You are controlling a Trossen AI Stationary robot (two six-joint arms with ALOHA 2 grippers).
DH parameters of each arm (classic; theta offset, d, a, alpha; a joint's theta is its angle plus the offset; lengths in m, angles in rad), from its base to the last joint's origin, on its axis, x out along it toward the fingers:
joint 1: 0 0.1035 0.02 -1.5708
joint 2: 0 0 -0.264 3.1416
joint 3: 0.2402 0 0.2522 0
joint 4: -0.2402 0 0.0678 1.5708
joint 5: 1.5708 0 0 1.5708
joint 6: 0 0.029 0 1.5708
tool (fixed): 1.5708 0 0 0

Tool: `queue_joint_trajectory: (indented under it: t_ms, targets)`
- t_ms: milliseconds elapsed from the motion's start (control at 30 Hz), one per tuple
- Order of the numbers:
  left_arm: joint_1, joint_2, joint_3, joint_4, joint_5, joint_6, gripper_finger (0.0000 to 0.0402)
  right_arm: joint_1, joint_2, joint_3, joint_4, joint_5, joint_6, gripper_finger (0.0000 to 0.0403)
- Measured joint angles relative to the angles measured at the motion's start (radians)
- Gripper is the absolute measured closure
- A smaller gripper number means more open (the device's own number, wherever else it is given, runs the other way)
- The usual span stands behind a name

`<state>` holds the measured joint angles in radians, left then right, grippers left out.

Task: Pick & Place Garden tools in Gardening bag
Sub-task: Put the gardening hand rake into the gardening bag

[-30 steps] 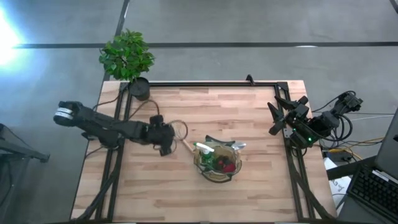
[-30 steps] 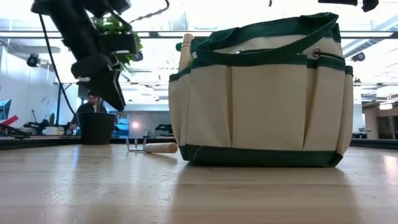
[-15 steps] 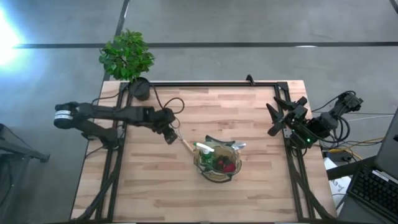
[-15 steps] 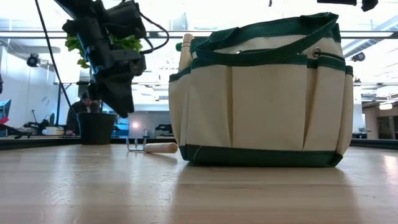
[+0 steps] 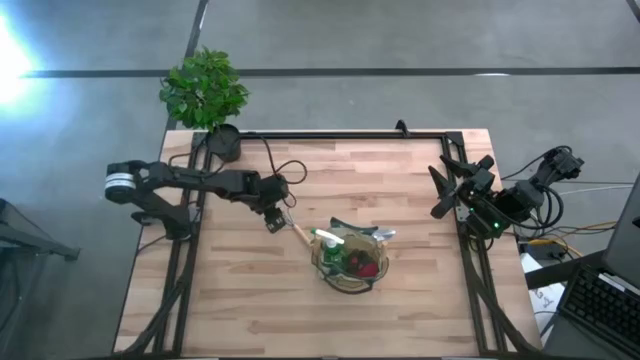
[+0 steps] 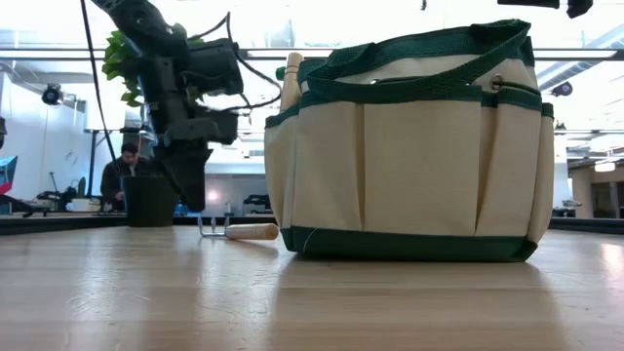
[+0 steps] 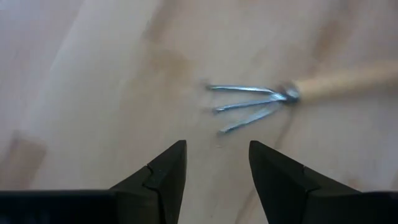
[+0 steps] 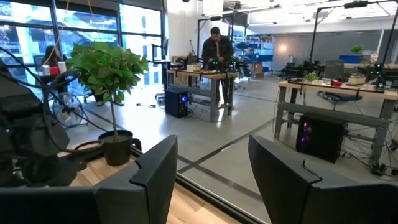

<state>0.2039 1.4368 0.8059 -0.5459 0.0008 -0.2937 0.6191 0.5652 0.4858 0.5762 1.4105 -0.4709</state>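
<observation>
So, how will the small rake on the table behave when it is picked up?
The rake looks stiff: thin metal prongs, wooden handle. It probably lifts easily. Its round handle lies flat, so it may roll if nudged. The left end effector is open above the prongs.

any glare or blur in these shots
High view: bright glare at the far left edge on the floor. Low view: backlit by bright ceiling lights, so the left gripper reads as a silhouette. Left wrist view: soft, the rake tines slightly blurred.
</observation>
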Motion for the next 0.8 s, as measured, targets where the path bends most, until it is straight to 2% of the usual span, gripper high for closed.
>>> queue_joint_trajectory:
  t_ms: [67,133,267,433,567,800]
  targets:
    - [-0.001,0.000,0.019,-0.038,0.019,0.149,0.0225,0.000,0.000,0.000,0.000,0.000,0.000,0.0213]
    - [-0.004,0.000,0.042,-0.068,0.027,0.232,0.0225,0.000,0.000,0.000,0.000,0.000,0.000,0.0213]
    - [-0.021,-0.003,0.075,-0.060,0.070,0.496,0.0225,0.000,0.000,0.000,0.000,0.000,-0.002,0.0213]
    - [-0.057,0.006,0.090,-0.039,0.061,0.778,0.0225,0.000,0.000,0.000,-0.002,0.000,-0.003,0.0213]
    - [-0.075,0.012,0.090,0.025,0.059,0.869,0.0225,0.000,0.000,0.000,-0.002,0.000,-0.004,0.0213]
    - [-0.077,0.012,0.090,0.111,0.064,0.917,0.0225,0.000,0.000,0.000,-0.003,0.000,-0.006,0.0213]
